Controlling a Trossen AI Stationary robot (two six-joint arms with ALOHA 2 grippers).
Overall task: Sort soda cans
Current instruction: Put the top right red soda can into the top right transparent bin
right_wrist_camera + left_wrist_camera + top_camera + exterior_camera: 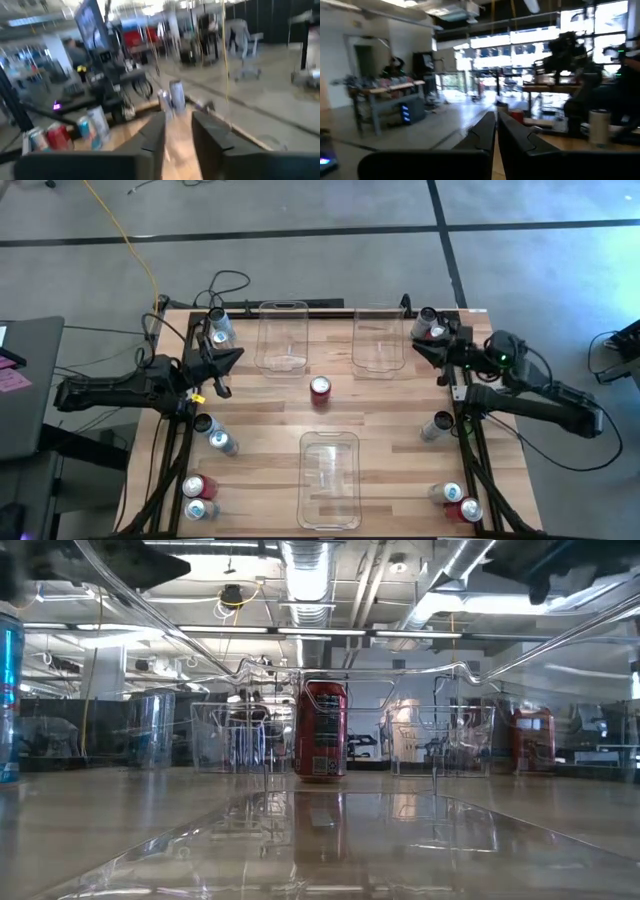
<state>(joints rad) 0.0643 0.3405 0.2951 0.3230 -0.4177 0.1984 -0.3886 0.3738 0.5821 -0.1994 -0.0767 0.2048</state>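
The left gripper (496,131) has its fingers pressed together, nothing between them, hovering near the table's far left corner; the right gripper (178,131) has its fingers parted by a gap and empty, near the far right corner. Only the high view shows how the soda cans lie: one red can (320,389) stands alone at the middle of the wooden table (390,415), between two clear bins (282,335) at the far edge and a third bin (330,478) at the near edge; the other cans sit in small clusters at all four corners and along both side edges. The low view alone shows that the red can (320,730) stands upright, seen through a bin's clear walls. The wrist views reach past the table into a workshop with benches, bright windows and ceiling ducts; the floor around the table is grey concrete.
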